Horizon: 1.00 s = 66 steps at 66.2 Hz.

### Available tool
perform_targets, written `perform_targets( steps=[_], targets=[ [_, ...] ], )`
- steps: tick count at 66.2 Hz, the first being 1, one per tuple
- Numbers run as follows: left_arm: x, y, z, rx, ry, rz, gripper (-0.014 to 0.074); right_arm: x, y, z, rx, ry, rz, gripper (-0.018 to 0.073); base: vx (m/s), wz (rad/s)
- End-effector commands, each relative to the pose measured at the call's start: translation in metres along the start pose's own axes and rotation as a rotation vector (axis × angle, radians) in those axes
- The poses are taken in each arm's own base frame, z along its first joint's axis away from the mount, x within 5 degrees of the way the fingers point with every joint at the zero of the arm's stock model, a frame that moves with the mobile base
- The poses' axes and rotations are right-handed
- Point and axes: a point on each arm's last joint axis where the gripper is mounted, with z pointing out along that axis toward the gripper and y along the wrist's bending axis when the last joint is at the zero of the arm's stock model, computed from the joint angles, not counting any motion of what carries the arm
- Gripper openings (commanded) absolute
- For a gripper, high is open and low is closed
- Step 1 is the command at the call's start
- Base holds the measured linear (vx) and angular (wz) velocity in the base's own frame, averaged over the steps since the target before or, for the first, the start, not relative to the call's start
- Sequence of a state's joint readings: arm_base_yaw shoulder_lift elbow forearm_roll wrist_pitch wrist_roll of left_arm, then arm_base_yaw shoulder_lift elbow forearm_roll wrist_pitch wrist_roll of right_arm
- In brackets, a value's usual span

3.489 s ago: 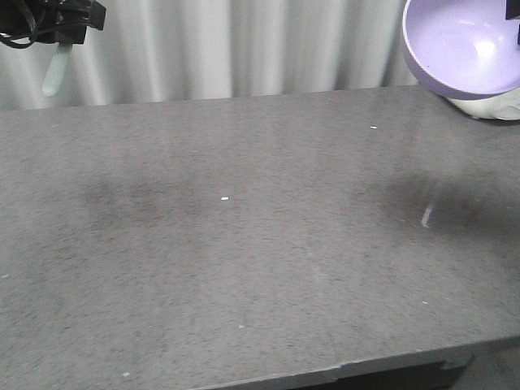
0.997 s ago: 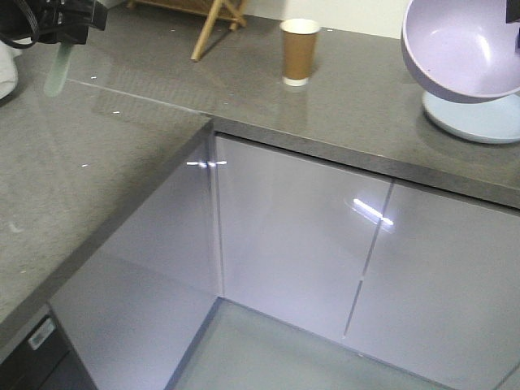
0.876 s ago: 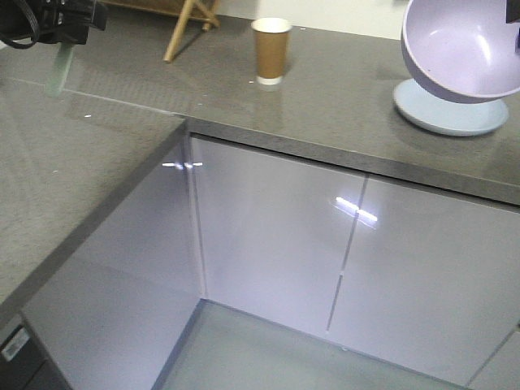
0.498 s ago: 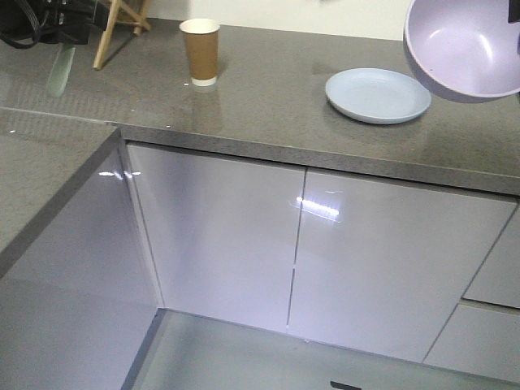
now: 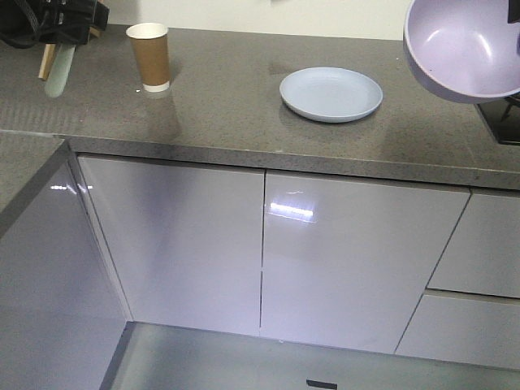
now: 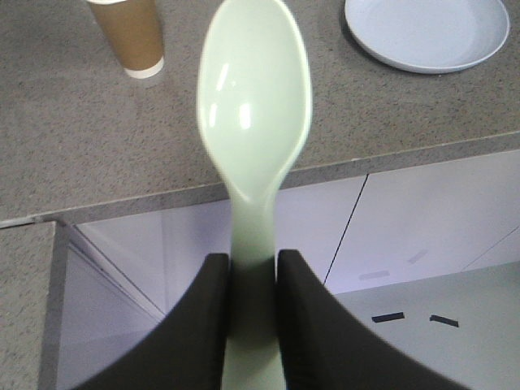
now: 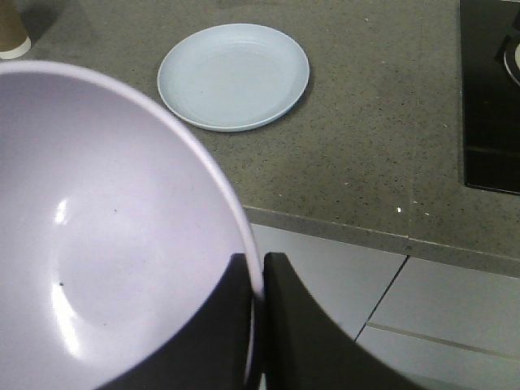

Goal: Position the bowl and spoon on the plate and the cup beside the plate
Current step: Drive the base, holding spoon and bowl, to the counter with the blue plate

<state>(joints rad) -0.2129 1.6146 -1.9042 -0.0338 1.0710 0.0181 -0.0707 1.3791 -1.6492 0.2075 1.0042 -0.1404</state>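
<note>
The pale green spoon (image 6: 254, 114) sticks out bowl-first from my left gripper (image 6: 253, 260), which is shut on its handle; in the front view the spoon (image 5: 58, 71) hangs at the top left. The lavender bowl (image 7: 106, 219) is pinched by its rim in my right gripper (image 7: 258, 264) and is held in the air at the top right of the front view (image 5: 463, 45). On the grey counter (image 5: 227, 122) the pale blue plate (image 5: 331, 93) lies bare. The brown paper cup (image 5: 149, 55) stands upright well to its left. Both arms hover in front of the counter's edge.
A black cooktop (image 5: 502, 122) sits on the counter right of the plate. Glossy cabinet doors (image 5: 260, 252) and drawers run below the counter edge. A second counter (image 5: 24, 171) meets it at the left corner. A wooden leg (image 5: 47, 61) shows behind the left gripper.
The view has swung from a bare counter to this one. Cup and plate have slid leftward in the front view and the cooktop has come in. Both grippers keep their holds.
</note>
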Motion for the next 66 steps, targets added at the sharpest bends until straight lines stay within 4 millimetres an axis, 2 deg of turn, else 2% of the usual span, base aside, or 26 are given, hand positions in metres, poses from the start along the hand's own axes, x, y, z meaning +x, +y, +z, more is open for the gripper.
perform_targets(
  steps=[1, 66],
  targets=[
    [-0.0129, -0.0023, -0.0297, 0.008, -0.137, -0.001, -0.0006, -0.0129, 0.0028, -0.0221, 0.004, -0.131, -0.007, -0.0006, 0.04, -0.15],
    [-0.0129, -0.0023, -0.0297, 0.008, -0.137, -0.001, -0.0006, -0.0129, 0.0028, -0.0221, 0.004, -0.131, -0.007, -0.0006, 0.07, -0.11]
  ],
)
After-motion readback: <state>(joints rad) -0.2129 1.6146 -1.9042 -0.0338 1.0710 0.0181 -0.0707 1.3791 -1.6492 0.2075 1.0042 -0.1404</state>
